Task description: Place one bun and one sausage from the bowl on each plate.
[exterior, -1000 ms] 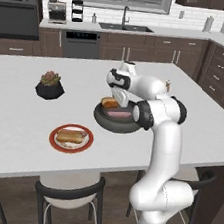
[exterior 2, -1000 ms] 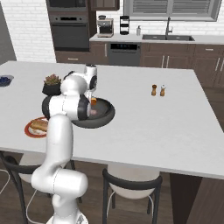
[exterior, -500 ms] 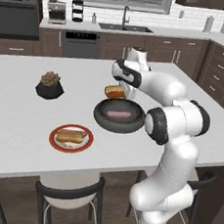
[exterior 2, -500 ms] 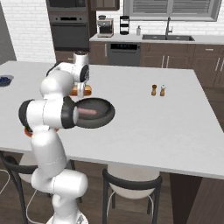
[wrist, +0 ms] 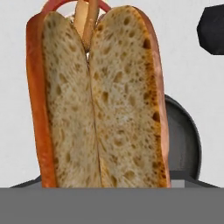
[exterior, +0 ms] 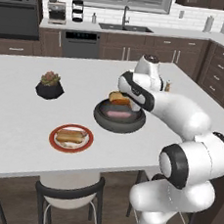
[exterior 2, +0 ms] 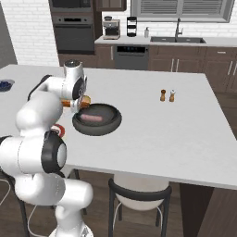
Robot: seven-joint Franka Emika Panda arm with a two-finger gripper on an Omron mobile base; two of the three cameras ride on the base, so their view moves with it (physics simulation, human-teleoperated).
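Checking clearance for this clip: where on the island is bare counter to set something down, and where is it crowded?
Bare: the counter right of the bowl, around the shakers. Crowded: the red-rimmed plate, the bowl and the plant pot cluster together, with the held bun above the bowl.

The split golden-brown bun (wrist: 98, 100), centre of the hand view, shows a rough, porous crumb and a smooth glossy orange crust. The wide dark grey-black bowl (exterior: 119, 120) looks matt and smooth. The white counter (exterior: 24, 119) is smooth and matt; the cabinets (exterior: 136, 45) along the top look like dark wood.

Two buns (exterior: 118, 97) (exterior: 67, 135), two sausages (exterior: 116, 114) (exterior: 73, 139), two bowls (exterior: 103, 122), red-rimmed plate (exterior: 54, 143), plant pot (exterior: 49, 90), two shakers (exterior 2: 162, 95) (exterior 2: 172, 96).
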